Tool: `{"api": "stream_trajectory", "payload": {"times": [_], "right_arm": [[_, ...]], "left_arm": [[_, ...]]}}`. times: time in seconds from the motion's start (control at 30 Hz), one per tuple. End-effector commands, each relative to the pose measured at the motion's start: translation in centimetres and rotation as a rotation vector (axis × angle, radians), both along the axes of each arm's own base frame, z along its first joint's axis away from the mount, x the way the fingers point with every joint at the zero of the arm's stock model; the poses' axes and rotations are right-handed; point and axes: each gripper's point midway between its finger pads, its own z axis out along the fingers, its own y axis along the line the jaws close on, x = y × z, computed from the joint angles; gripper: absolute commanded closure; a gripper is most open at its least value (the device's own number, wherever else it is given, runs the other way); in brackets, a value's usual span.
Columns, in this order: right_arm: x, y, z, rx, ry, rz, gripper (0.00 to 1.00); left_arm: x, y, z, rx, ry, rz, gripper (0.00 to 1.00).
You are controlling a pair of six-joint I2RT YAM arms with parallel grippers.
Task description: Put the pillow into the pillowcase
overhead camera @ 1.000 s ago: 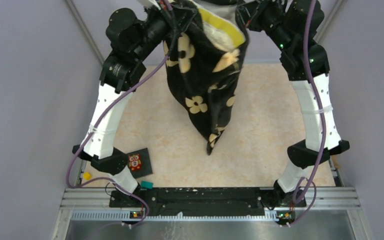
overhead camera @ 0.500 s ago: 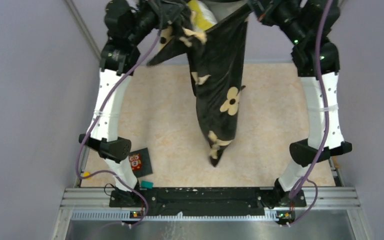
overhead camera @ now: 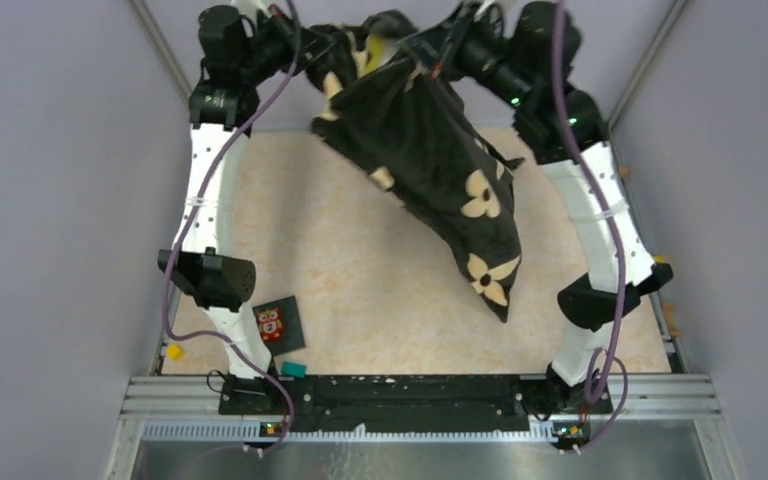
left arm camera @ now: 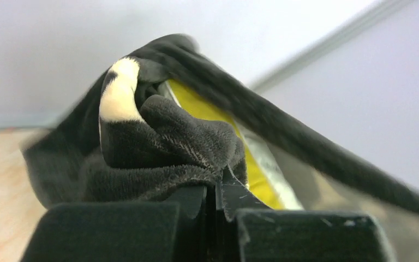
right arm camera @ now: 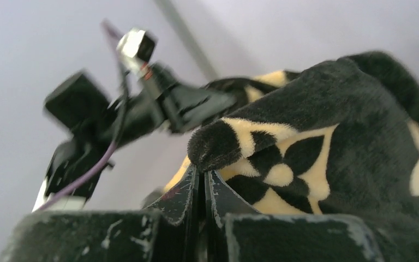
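Note:
The black pillowcase (overhead camera: pixel 440 170) with cream flowers hangs in the air over the far half of the table, and its lower end (overhead camera: pixel 498 300) slants down to the right. My left gripper (overhead camera: pixel 332 52) and right gripper (overhead camera: pixel 428 55) hold its top rim close together. In the left wrist view the left gripper (left arm camera: pixel 218 183) is shut on a fold of the pillowcase (left arm camera: pixel 163 142), with the pillow's yellow band (left arm camera: pixel 207 109) showing inside the mouth. In the right wrist view the right gripper (right arm camera: pixel 202 174) is shut on the rim of the pillowcase (right arm camera: pixel 333 125). The pillow (overhead camera: pixel 372 55) is mostly hidden inside.
A small dark owl card (overhead camera: pixel 278 325) lies near the left arm's base, with a yellow bit (overhead camera: pixel 174 351) and a teal bit (overhead camera: pixel 293 369) close by. The beige tabletop (overhead camera: pixel 360 290) is walled on both sides. The left arm's wrist (right arm camera: pixel 142 109) shows in the right wrist view.
The pillowcase's hanging end has swung from the middle to the right and slants now. The right gripper has moved left, closer to the left one. Both grips have held.

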Motion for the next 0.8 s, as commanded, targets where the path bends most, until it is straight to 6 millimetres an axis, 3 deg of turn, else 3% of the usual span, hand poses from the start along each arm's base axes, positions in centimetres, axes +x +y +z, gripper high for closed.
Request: {"api": "stream_trajectory", "payload": {"times": [0.0, 0.1, 0.17, 0.23, 0.37, 0.47, 0.57, 0.63, 0.7, 0.77], "right_arm": [[-1.1, 7.7, -3.9, -0.066, 0.017, 0.136, 1.00], [-0.3, 11.4, -9.1, -0.091, 0.132, 0.235, 1.00], [0.5, 12.8, -12.0, -0.128, 0.186, 0.240, 1.00], [1.9, 13.2, -14.5, -0.156, 0.238, 0.221, 1.00], [4.9, 12.3, -17.5, -0.183, 0.307, 0.177, 1.00], [5.8, 11.3, -18.7, -0.204, 0.340, 0.151, 1.00], [5.2, 11.2, -19.4, -0.235, 0.345, 0.145, 1.00], [4.9, 11.1, -20.9, -0.262, 0.364, 0.141, 1.00], [4.8, 10.9, -23.4, -0.298, 0.402, 0.139, 1.00], [4.5, 10.6, -27.4, -0.344, 0.462, 0.140, 1.00]], "left_arm": [[0.9, 5.7, -5.4, 0.084, 0.141, 0.117, 1.00], [1.0, 6.8, -12.7, 0.171, 0.275, 0.168, 1.00], [0.3, 6.8, -17.0, 0.196, 0.355, 0.170, 1.00], [-0.8, 6.2, -22.9, 0.210, 0.471, 0.168, 1.00], [-3.1, 1.7, -29.7, 0.196, 0.570, 0.108, 1.00], [-4.5, -4.3, -32.6, 0.209, 0.610, -0.022, 1.00], [-4.4, -7.3, -34.5, 0.197, 0.648, -0.097, 1.00], [-4.2, -6.4, -35.6, 0.234, 0.684, -0.060, 1.00], [-4.2, -3.5, -36.5, 0.312, 0.708, 0.059, 1.00], [-5.2, 0.4, -37.3, 0.367, 0.753, 0.173, 0.99]]}}
